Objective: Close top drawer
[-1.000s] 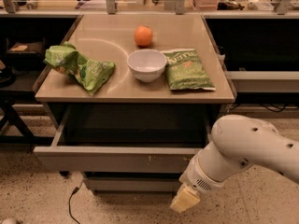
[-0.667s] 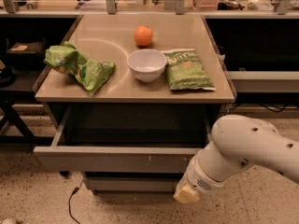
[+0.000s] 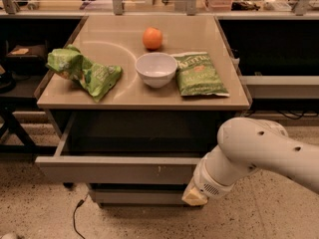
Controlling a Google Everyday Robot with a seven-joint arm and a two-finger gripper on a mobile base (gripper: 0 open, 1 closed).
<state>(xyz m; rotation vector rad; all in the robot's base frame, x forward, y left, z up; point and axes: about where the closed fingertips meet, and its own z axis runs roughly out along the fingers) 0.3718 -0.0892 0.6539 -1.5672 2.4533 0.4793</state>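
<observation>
Camera view from above and in front, over a tan table (image 3: pixel 114 29) backed by a rail and cluttered benches too dim and small to name piece by piece. Dark shelving to either side, speckled floor (image 3: pixel 40 208) below. Cut off at the right edge: a bulky white arm (image 3: pixel 259 148), reaching in from the right and down to the left, covering the right end of the top drawer (image 3: pixel 114 169). Pulled well out from under the tabletop, table-wide, with a flat handleless front facing the camera and a small pale scratch near its middle; interior deep in shadow, nothing made out inside. Beneath it, only a strip of a lower drawer front (image 3: pixel 134 195), the rest hidden by the open one above. On the tabletop, a crumpled green bag (image 3: pixel 82 71) at the left, near the edge; a flat green bag (image 3: pixel 199 73) at the right; between them a white bowl (image 3: pixel 156 68), just beside the flat bag; behind the bowl, apart from it, an orange (image 3: pixel 152 38). Low at the arm's end, the gripper (image 3: pixel 194 197): just a pale tip showing under the wrist, below the top drawer's front and before the lower one, contact with either impossible to judge; spread or closed, cannot tell. Smallest, a dark cable (image 3: pixel 77 215) trailing over the floor at lower left.
</observation>
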